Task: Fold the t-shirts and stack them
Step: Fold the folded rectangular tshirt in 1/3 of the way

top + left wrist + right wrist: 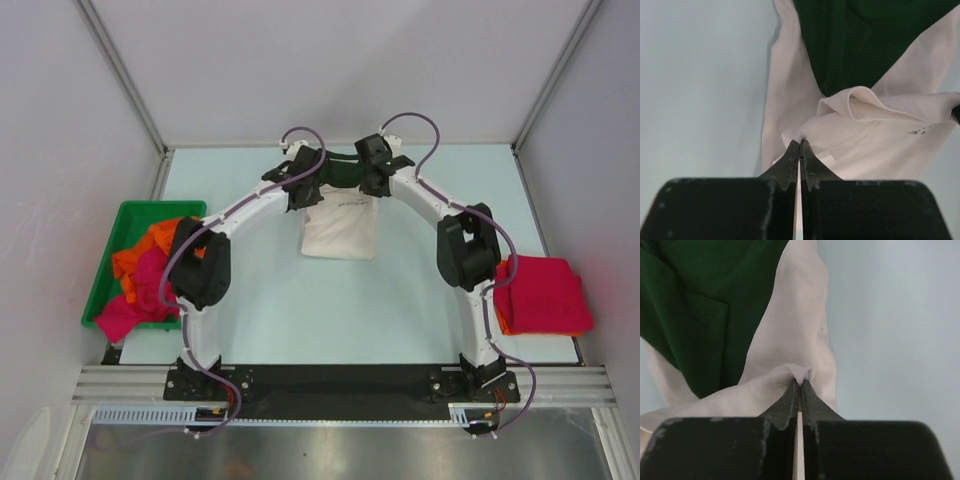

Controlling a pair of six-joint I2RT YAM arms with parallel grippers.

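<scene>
Cream tee at 12 on table, looks mid-fold; my left tool & right tool each clenched on its cloth. Crimson stack folded at 3; orange & pink tees unfolded in bin at 9

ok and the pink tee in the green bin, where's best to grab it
Probably a raised fold on top of the pink tee, coming straight down from above. It lies crumpled at the near end of the green bin, tangled with the orange tee, no flat edge showing, and the bin's walls block a sideways approach. The left arm is nearer.
</scene>
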